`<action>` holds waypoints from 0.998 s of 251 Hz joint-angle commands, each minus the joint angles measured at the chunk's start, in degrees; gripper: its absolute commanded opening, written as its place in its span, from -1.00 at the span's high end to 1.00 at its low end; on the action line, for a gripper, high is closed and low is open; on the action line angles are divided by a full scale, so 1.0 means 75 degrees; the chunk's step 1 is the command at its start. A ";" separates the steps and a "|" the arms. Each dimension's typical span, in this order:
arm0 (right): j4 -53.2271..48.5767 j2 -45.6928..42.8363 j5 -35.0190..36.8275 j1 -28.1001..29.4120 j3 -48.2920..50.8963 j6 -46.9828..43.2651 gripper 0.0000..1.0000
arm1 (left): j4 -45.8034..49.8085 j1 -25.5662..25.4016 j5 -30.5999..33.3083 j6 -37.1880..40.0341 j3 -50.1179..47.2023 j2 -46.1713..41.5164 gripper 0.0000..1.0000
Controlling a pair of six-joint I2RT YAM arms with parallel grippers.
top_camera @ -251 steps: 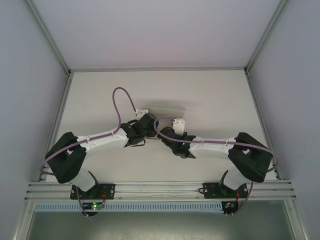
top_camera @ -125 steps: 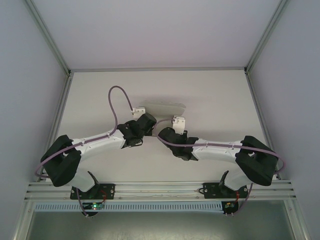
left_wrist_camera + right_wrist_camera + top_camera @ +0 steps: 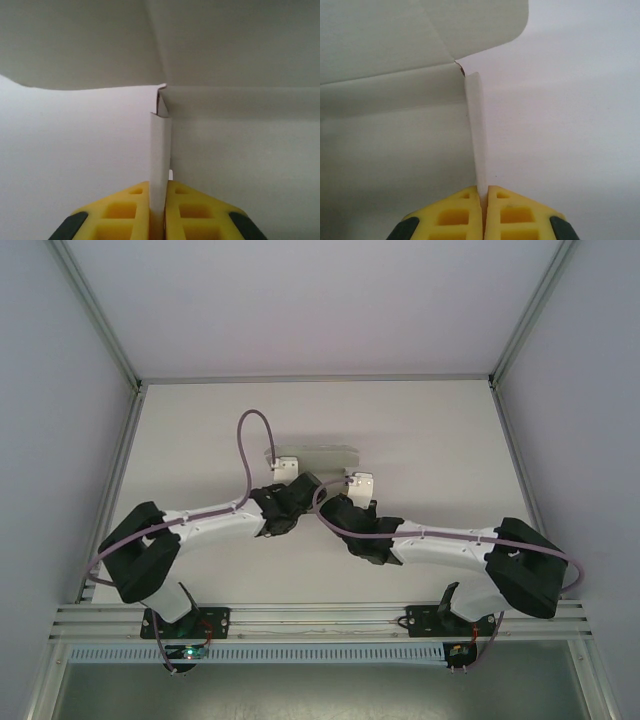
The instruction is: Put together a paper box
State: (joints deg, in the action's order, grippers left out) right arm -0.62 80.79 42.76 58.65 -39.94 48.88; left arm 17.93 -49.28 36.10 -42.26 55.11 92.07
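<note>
Left wrist, left pincer (image 3: 159, 189): clenched on thin white card box (image 3: 161, 150) flap
Right pincer (image 3: 483, 191): clenched likewise
Tip: raise both evenly

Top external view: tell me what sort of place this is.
Probably a lab robot workcell: a bare white table boxed in by plain pale walls on aluminium frame posts, with the left arm and right arm bolted to an aluminium rail, holding a thin white card paper box.

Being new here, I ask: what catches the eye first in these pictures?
Two arms meet at a white paper box in the middle of the table. In the wrist views, the left end effector and the right end effector each pinch a thin flap of it between yellow pads.
</note>
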 commanded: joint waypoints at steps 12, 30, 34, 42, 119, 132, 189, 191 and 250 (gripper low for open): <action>-0.0191 -0.0191 0.0709 -0.0031 0.0088 -0.0127 1.00 | 0.2222 -0.0167 0.2658 -0.0461 0.0604 0.0713 0.98; -0.0194 -0.0161 0.0710 -0.0037 0.0115 -0.0119 1.00 | 0.2901 -0.0191 0.3046 -0.0835 0.0858 0.0874 1.00; -0.0183 -0.0152 0.0700 -0.0032 0.0114 -0.0130 1.00 | 0.2897 -0.0191 0.3003 -0.0806 0.0878 0.0872 1.00; -0.0184 -0.0126 0.0676 -0.0031 0.0114 -0.0135 1.00 | 0.2759 -0.0208 0.2861 -0.0677 0.0867 0.0862 1.00; -0.0177 0.0401 -0.0112 -0.0102 -0.0052 -0.0073 1.00 | 0.0504 -0.0240 0.0264 0.0480 0.0008 -0.0417 0.26; -0.0261 0.0542 -0.0254 -0.0144 -0.0076 0.0080 1.00 | 0.0363 -0.0238 -0.0032 0.0476 -0.0121 -0.0699 0.21; -0.0284 0.1139 -0.0787 -0.0215 -0.0258 0.0336 1.00 | -0.0294 -0.0218 -0.1343 0.0397 -0.0696 -0.1735 -0.13; -0.0296 0.1158 -0.0814 -0.0215 -0.0268 0.0334 1.00 | -0.0317 -0.0225 -0.1376 0.0397 -0.0711 -0.1754 -0.14; -0.0589 0.1664 -0.1225 -0.0315 -0.0558 0.0537 1.00 | 0.0146 -0.0110 -0.0940 0.0031 -0.0965 -0.2317 -0.60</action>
State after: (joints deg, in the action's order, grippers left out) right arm -3.25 91.64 35.35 57.10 -42.37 51.16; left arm 18.09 -50.57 27.05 -39.97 49.32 76.84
